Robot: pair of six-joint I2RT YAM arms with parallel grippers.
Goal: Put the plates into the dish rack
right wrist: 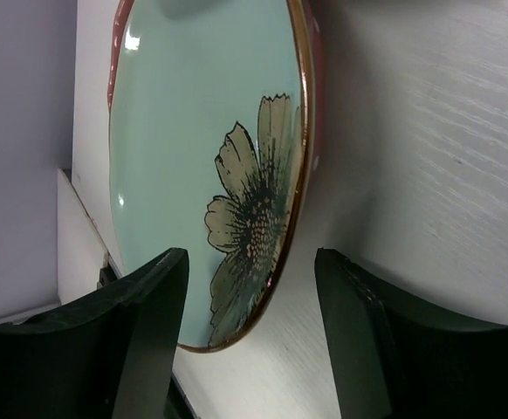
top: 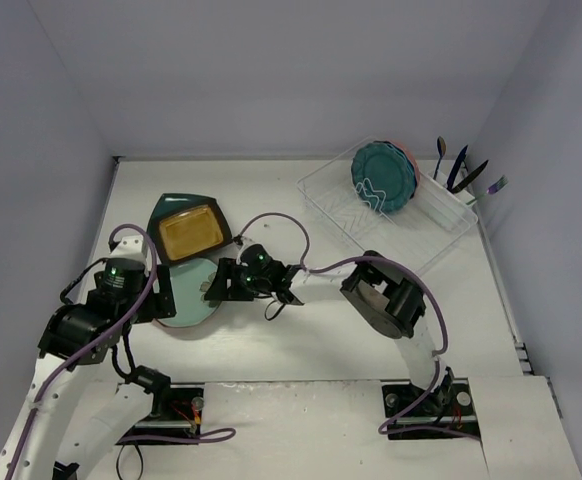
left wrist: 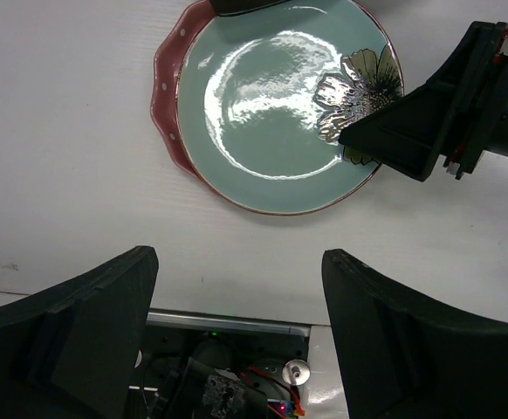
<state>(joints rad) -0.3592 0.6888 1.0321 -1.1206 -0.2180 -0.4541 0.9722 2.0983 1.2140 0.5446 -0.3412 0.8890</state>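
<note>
The mint plate with a flower (top: 193, 293) (left wrist: 271, 105) lies flat on the pink dotted plate (left wrist: 167, 113), left of the table's middle. My right gripper (top: 214, 287) (right wrist: 250, 262) is open, turned sideways at the mint plate's right rim. One finger (left wrist: 385, 135) is over the flower (right wrist: 254, 209), the other beside the rim by the table; neither visibly touches. My left gripper (left wrist: 238, 257) (top: 161, 302) stands wide open on the plates' near-left side, holding nothing. The mustard plate (top: 189, 232) lies on the dark teal plate (top: 174, 206). The teal-blue dotted plate (top: 383, 178) stands upright in the clear dish rack (top: 426, 240).
Several dark utensils (top: 461, 170) stand in the rack's far right section by the wall. The left arm's base and cables (left wrist: 236, 384) show beyond the table's near edge. The right arm's elbow (top: 386, 300) sits over the table's centre right.
</note>
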